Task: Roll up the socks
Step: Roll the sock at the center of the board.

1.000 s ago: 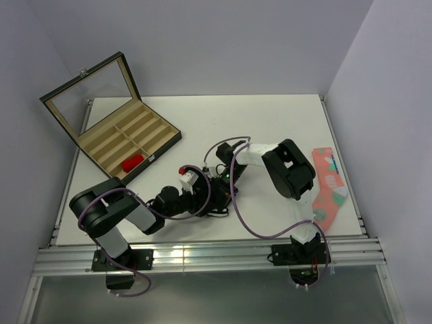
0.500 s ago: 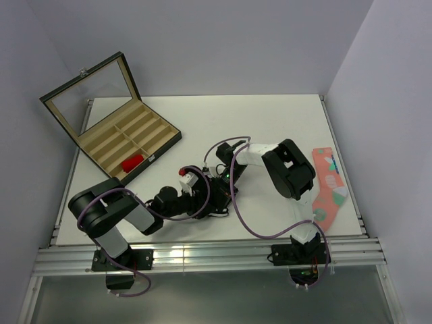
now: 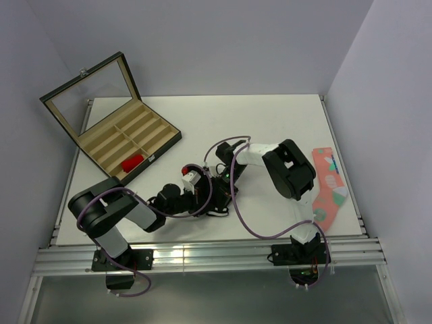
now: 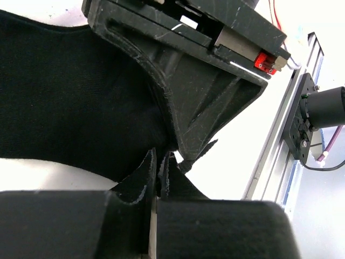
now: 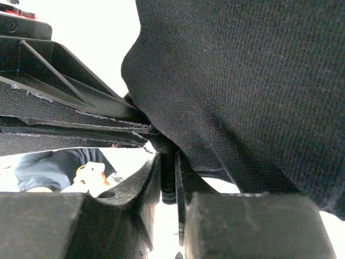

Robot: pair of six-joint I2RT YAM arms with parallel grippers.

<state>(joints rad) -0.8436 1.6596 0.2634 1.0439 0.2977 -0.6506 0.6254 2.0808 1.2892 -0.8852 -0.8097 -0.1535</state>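
The black sock (image 3: 217, 209) lies bunched at the middle of the table, mostly hidden under both grippers. In the left wrist view the black sock (image 4: 70, 97) fills the left side. My left gripper (image 4: 160, 159) is shut at the sock's near edge, with dark fabric at its tips. The right gripper's body (image 4: 199, 91) sits just above it. My right gripper (image 5: 168, 162) is shut on a fold of the black sock (image 5: 242, 81). From above, the left gripper (image 3: 204, 197) and right gripper (image 3: 220, 192) meet tip to tip. The red sock (image 3: 133, 163) lies as a small bundle in the box.
An open wooden box (image 3: 165, 138) with several compartments stands at the back left, its glass lid (image 3: 88, 94) raised. A salmon-pink sock (image 3: 329, 182) with green and white patches lies flat near the table's right edge. The aluminium rail (image 3: 202, 255) runs along the near edge.
My left gripper has closed and its wrist has shifted slightly right toward the right gripper. The right arm and its grip look the same.
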